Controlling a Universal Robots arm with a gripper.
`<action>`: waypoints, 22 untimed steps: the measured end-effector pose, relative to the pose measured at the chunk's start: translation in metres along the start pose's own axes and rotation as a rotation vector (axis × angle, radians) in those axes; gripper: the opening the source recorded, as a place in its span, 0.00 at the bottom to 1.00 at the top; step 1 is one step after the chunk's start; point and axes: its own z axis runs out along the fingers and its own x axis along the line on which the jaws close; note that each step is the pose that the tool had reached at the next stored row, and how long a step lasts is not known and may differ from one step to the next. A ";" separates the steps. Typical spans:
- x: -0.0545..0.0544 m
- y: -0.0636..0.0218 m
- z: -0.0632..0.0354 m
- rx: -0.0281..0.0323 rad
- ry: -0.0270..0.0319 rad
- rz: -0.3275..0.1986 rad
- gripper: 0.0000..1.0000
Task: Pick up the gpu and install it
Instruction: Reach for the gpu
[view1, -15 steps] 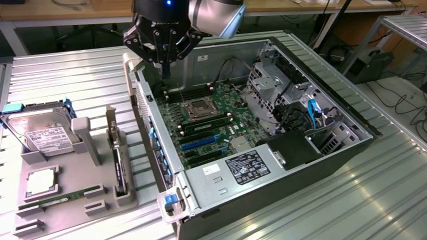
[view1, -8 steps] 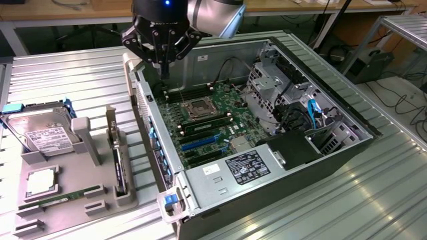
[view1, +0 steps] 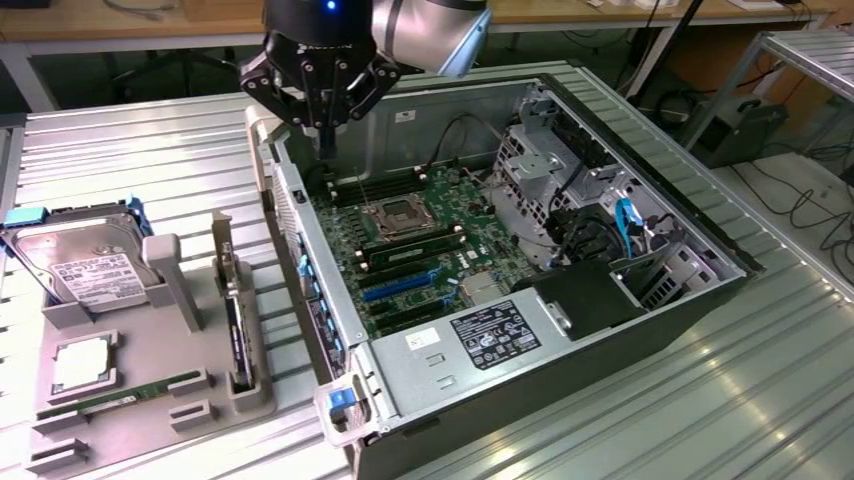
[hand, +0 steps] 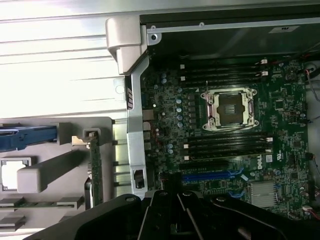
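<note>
The gpu (view1: 236, 320) stands on edge in a slot of the grey holder (view1: 147, 340) at the exterior view's left, beside the open computer case (view1: 641, 330). Its silver bracket end points away from the front edge. In the wrist view the gpu (hand: 96, 170) appears edge-on, just outside the case's wall. My gripper (view1: 324, 140) hangs above the case, over the motherboard's (view1: 427, 250) left side near the card slots. Its fingers point down, shut, with nothing between them. It is well apart from the gpu.
The holder also carries a silver hard drive (view1: 87, 270), a processor chip (view1: 83, 365) and a green memory stick (view1: 127, 395). Inside the case I see the processor socket (hand: 231, 109), blue card slots (hand: 210, 176), a drive cage (view1: 534, 180) and cables. Everything rests on a ribbed metal table (view1: 747, 400).
</note>
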 end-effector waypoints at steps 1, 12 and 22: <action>0.000 0.0000 0.0000 0.0000 0.0000 0.000 0.11; 0.005 -0.0003 -0.0001 -0.0001 0.0000 0.000 0.11; 0.009 -0.0007 -0.0001 0.0000 0.0000 0.000 0.11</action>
